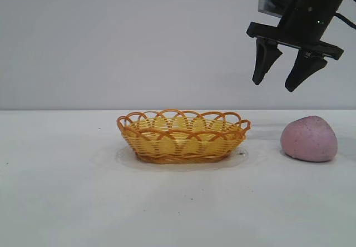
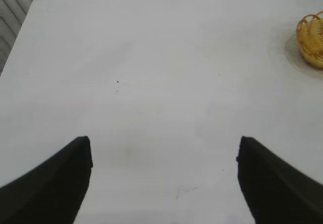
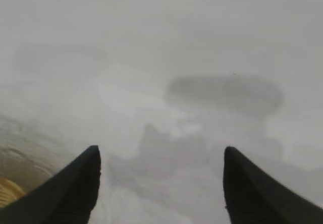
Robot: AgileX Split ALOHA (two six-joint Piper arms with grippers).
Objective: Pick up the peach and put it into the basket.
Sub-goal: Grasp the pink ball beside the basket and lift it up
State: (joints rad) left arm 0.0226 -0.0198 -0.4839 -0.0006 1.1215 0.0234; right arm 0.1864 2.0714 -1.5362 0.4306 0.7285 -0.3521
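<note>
Presently the basket [image 1: 183, 137] sits mid-table; the peach [image 1: 309, 139] rests apart, to its right. Above, the right gripper [image 1: 281, 68] hangs with jaws spread, empty. Left gripper [image 2: 164, 176] likewise spread over bare table [image 2: 161, 57]. Peach looks matte, light, rounded: grasp across its widest flanks.

Plain, pale grey wall [image 1: 111, 41] behind, meeting a broad matte white tabletop [image 1: 61, 191] along a level line. Even, soft light throughout, with faint specks and a dim ring-shaped smudge on the white surface.
</note>
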